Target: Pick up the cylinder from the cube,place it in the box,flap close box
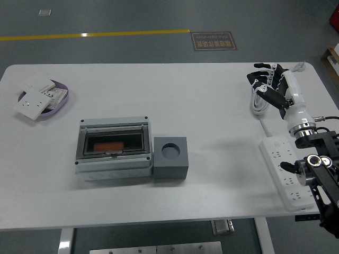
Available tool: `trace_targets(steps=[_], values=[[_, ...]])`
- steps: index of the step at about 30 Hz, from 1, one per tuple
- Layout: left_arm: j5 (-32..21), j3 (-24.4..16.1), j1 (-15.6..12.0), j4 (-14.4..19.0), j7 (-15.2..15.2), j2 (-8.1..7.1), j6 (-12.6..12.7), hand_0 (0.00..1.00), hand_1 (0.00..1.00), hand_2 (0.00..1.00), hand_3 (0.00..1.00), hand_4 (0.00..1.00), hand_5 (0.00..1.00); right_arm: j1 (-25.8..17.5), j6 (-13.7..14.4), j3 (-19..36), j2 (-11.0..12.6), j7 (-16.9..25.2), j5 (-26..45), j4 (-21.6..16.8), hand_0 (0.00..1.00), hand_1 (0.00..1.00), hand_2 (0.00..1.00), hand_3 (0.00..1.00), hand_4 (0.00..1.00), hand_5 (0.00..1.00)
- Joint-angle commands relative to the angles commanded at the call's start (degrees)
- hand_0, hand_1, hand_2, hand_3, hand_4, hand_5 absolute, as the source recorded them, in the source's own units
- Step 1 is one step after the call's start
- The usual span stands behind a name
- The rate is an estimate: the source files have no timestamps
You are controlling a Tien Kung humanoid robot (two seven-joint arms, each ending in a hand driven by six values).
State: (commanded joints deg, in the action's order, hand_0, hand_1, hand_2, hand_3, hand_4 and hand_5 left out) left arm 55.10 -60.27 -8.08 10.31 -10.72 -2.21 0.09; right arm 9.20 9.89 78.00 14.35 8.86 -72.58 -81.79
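Head view of the white table (159, 95). Landmark: the grey box (113, 149), its clear flap lying down over the opening. Through the flap an orange cylinder (107, 145) is visible lying on its side inside the box. Touching the box's right side stands the dark grey cube (170, 158), whose round socket on top is empty.

The right hand (270, 84) hovers well to the right of the box, near the table's far right corner, fingers half curled and holding nothing. No left hand is in view.

Handling, as a judgement: the cylinder looks small, rigid and light, probably smooth, so it would be best pinched across its round sides near the middle. The flap seems a thin hinged plastic pane, to be pushed near its front edge.

Other items: a white power strip (286, 172) and a coiled white cable (259, 100) to the right of the box; a purple dish (59, 102) of white wall switches (33, 101) to its far left.

Writing: a brown floor sign (214, 40) beyond the table bears print too small to read.
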Motion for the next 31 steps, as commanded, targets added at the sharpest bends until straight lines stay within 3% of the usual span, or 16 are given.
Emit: trace_targets(steps=[7, 31], values=[[1.2, -1.6, 0.2, 0.0, -0.3, -0.26, 0.1, 0.923, 0.852, 0.854, 0.951, 0.002, 0.002, 0.5, -0.1, 0.3, -0.2, -0.6, -0.8, -0.2, 0.679, 0.578, 0.525, 0.599, 0.806, 0.268], [0.9, -1.1, -0.3, 0.0, -0.4, -0.21, 0.0, 0.923, 0.852, 0.854, 0.951, 0.002, 0.002, -0.4, -0.2, 1.1, 0.3, -0.4, -0.7, -0.2, 0.677, 0.576, 0.52, 0.595, 0.799, 0.277]])
